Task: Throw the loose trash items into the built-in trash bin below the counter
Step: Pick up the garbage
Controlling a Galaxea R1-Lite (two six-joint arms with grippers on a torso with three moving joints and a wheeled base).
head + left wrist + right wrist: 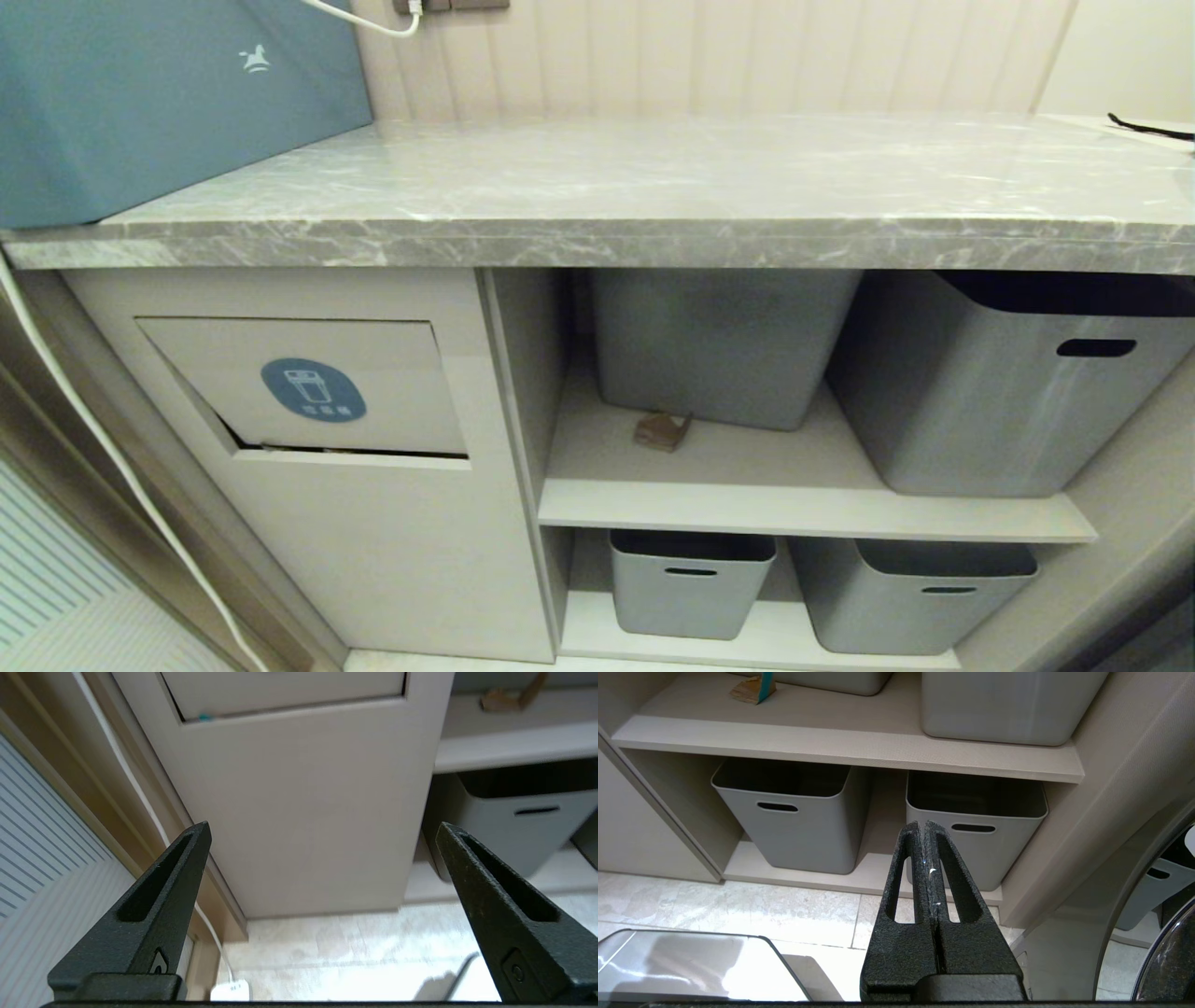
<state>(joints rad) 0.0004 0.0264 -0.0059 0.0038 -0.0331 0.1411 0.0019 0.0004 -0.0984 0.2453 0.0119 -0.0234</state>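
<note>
One brown cardboard scrap [663, 431] lies on the beige shelf in front of a grey tub; it also shows as the scrap [507, 697] and, with a teal patch, as the scrap [752, 689]. The built-in trash bin's flap [308, 387] with its blue sticker stands slightly ajar below the marble counter [653, 187]. A teal speck [204, 717] peeks from the gap under the flap [280, 690]. My left gripper [322, 828] is open and empty, low before the bin's cabinet panel. My right gripper [924, 823] is shut and empty, low before the bottom tubs. Neither arm appears in the head view.
Two grey tubs [719, 345] [1008, 383] stand on the upper shelf and two more [691, 583] [910, 593] below. A blue box [140, 93] sits on the counter's left end. A white cable [93, 420] runs down left of the cabinet.
</note>
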